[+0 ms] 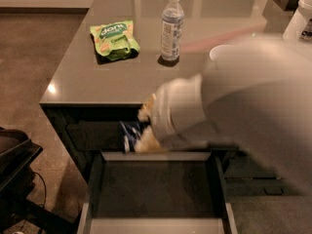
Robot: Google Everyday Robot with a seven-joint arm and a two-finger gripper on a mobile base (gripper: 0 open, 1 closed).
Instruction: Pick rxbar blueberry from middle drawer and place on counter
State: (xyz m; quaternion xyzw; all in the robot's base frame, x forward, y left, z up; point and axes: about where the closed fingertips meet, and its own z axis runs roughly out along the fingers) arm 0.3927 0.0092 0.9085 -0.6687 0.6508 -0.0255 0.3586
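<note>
Brown floor [29,57], perhaps carpet, dark cabinetry [62,123], dim warm light

Kitchen; stone counter [97,77], snack bag [115,40], water bottle [172,26]; jaws above open middle drawer [156,189]

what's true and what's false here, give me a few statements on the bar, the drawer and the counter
1. The pincer holds the bar above the drawer. True.
2. A bottle stands upright on the counter, near a green bag. True.
3. The bar lies on the counter. False: it is in the pincer, in front of the counter's front edge.
4. The drawer is shut. False: it stands pulled open.
</note>
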